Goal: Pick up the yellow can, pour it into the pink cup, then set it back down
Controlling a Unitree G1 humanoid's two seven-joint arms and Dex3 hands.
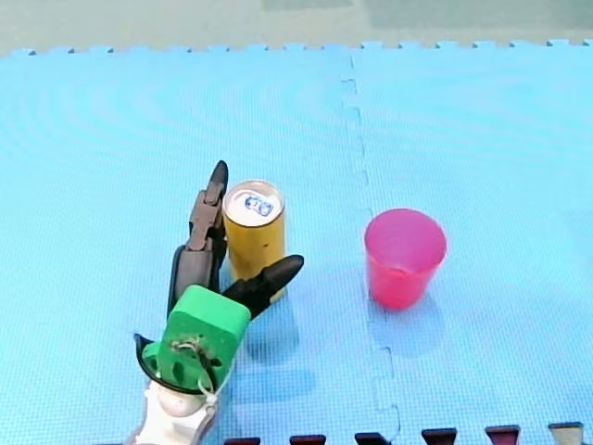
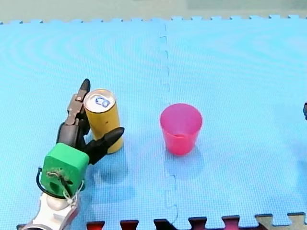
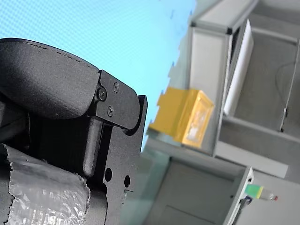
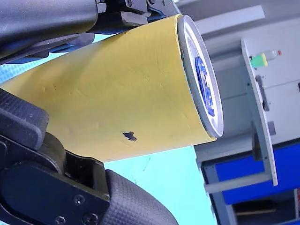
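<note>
Nearest the head cameras sits a green block point(image 1: 206, 332) mounted on the wrist of the arm that enters from the lower left. Just beyond it, the left hand point(image 1: 208, 264) is open around the yellow can point(image 1: 253, 236). Two black fingers point(image 1: 211, 209) run up the can's left side, and the thumb point(image 1: 271, 280) stands clear in front of its lower part. The second wrist view shows the same hand from close by. There a dark finger point(image 4: 42, 18) lies along one side of the yellow wall, and a textured black thumb point(image 4: 126, 201) stands clear of the opposite side.

The can stands upright on the blue foam mat point(image 1: 482, 139), its base on the surface and its silver lid point(image 4: 201, 79) with a blue tab area facing up. It stands left of the mat's jigsaw seam point(image 1: 357, 139).

The pink cup point(image 1: 404, 255) stands upright and open-mouthed to the right of that seam, well apart from the can and the hand. From these views its inside looks plain pink.

The first wrist view shows the black housing of a robot hand point(image 3: 56, 89) very close, with crinkled silver tape point(image 3: 42, 187) wrapped beside it. How that hand is set cannot be told. Behind it lie the mat's edge, a yellow box point(image 3: 185, 115) and grey cabinet panels point(image 3: 206, 70).
</note>
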